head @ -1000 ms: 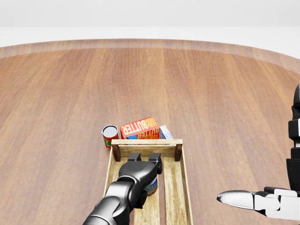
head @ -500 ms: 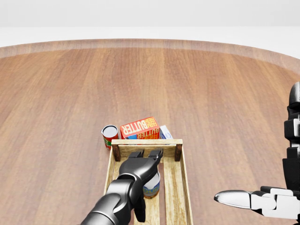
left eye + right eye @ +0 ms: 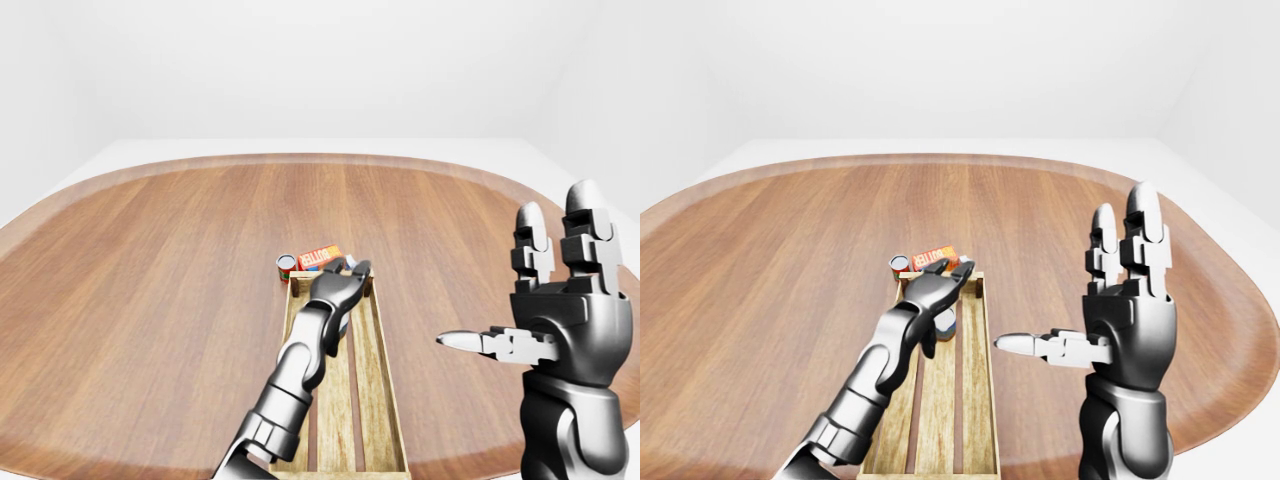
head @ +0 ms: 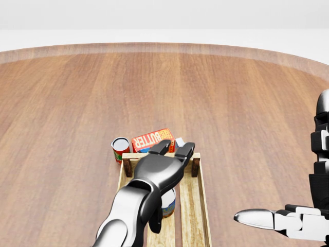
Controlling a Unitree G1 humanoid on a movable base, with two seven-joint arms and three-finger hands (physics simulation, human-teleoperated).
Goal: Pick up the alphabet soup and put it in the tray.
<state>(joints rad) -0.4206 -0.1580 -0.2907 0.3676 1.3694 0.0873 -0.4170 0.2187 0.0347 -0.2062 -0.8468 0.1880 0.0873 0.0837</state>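
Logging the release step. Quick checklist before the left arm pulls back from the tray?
1. alphabet soup inside tray: ok, standing on the slats.
2. Can upright: ok, as far as visible.
3. left hand fingers spread above the can, not closed round it: ok.
4. Contact between palm and can top: cannot tell, hand hides it.
5. butter box and red can outside tray, beyond its top end in the head view: ok.
6. right hand open, off to the right: ok.

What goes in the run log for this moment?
left hand: open, above can | blue-labelled alphabet soup can: upright in slatted wooden tray | right hand: open, idle | red butter box: outside tray
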